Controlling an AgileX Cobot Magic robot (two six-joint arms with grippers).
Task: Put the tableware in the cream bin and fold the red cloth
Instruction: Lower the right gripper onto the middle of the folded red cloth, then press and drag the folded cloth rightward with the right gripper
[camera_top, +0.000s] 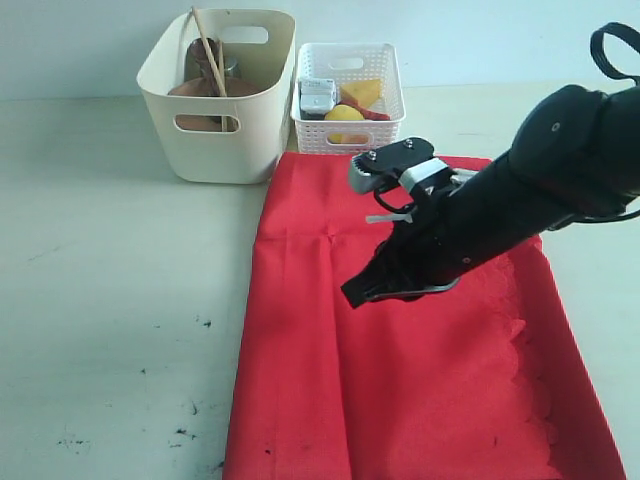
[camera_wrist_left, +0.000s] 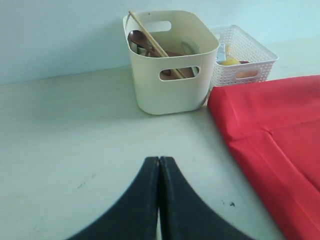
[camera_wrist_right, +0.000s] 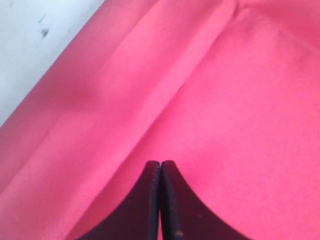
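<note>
The red cloth (camera_top: 420, 370) lies folded lengthwise on the table, its scalloped edge on the right. It also shows in the left wrist view (camera_wrist_left: 280, 135) and fills the right wrist view (camera_wrist_right: 210, 100). My right gripper (camera_top: 355, 295) hovers over the cloth's middle, shut and empty (camera_wrist_right: 160, 164). The cream bin (camera_top: 220, 95) stands at the back left and holds the chopsticks (camera_top: 208, 50), the wooden plate (camera_top: 200, 90) and the dark spoon (camera_wrist_left: 137, 39). My left gripper (camera_wrist_left: 159, 160) is shut over bare table, short of the cream bin (camera_wrist_left: 170, 65), and is out of the exterior view.
A white lattice basket (camera_top: 350, 95) with lemon (camera_top: 344, 113), cheese (camera_top: 362, 93) and a milk carton (camera_top: 317, 97) stands to the right of the bin, touching the cloth's far edge. Dark specks (camera_top: 185, 432) mark the table at the front left.
</note>
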